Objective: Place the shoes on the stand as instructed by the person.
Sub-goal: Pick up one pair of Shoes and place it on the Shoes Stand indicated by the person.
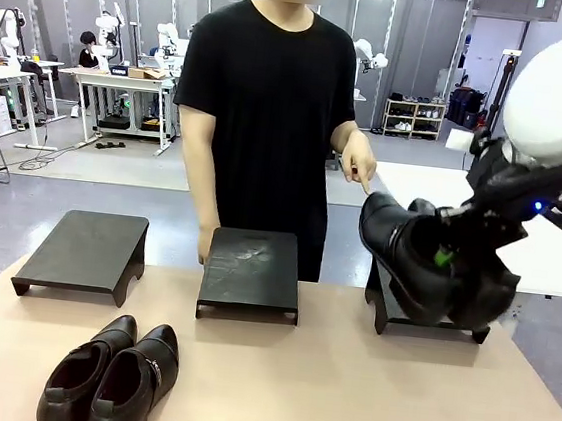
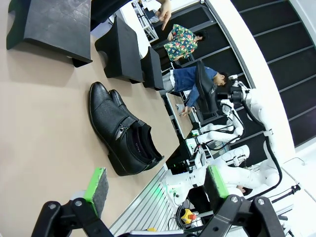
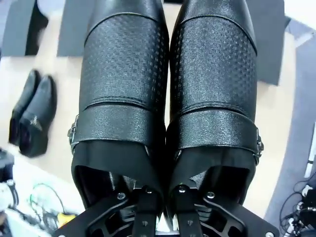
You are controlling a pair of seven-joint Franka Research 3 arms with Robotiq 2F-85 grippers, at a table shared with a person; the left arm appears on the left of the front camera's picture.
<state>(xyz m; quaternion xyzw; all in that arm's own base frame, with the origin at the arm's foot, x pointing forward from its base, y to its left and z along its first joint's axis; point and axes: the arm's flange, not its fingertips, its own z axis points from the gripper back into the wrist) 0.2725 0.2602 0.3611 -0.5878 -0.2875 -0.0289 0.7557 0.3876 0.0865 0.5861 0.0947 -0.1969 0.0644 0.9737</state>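
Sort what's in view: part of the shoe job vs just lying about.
Job: held pair of shoes in the right gripper; second pair on the table; left stand, middle stand, right stand; person's pointing hand.
Lying about: far shelf, far workbench, white side table.

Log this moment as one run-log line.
right gripper: shut on shoe pair, aloft by right stand | person's hand: pointing down beside it | left gripper: open, empty | second pair: on table

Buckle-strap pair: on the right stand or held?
Held: the right gripper clamps the buckle-strap pair by its collars, tilted toe-up over the right stand, not lying flat.
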